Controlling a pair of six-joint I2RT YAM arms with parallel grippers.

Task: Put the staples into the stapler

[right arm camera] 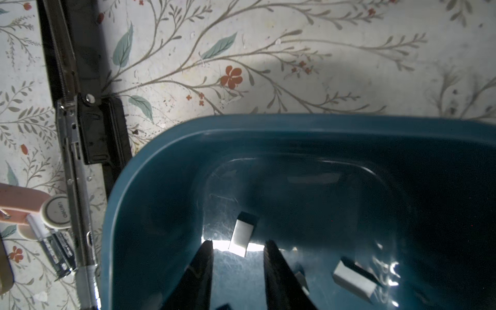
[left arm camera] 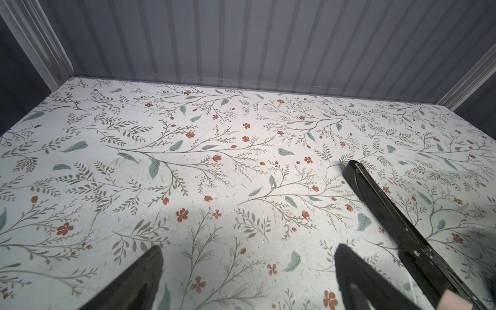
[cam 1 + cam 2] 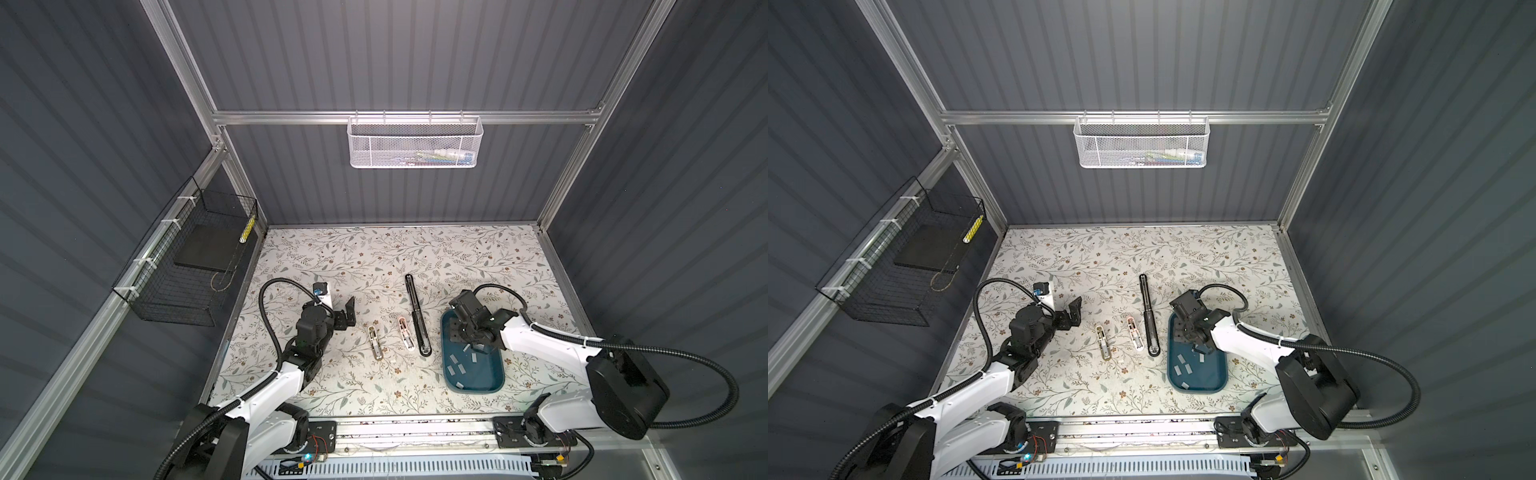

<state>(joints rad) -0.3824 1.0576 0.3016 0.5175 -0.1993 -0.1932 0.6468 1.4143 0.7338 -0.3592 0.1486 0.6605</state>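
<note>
Right arm is extended over the blue tray point(image 3: 473, 391), wrist pitched down. Right gripper point(image 1: 238, 241) jaws are held part-spread astride one strip of the staples point(image 1: 240, 232), which is not pinched. Left gripper point(image 2: 249, 249) is held well above the table point(image 2: 241, 161), jaws spread wide.

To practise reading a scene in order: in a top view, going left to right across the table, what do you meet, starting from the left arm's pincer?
left pincer → olive stapler → pink stapler → black stapler → tray
</note>
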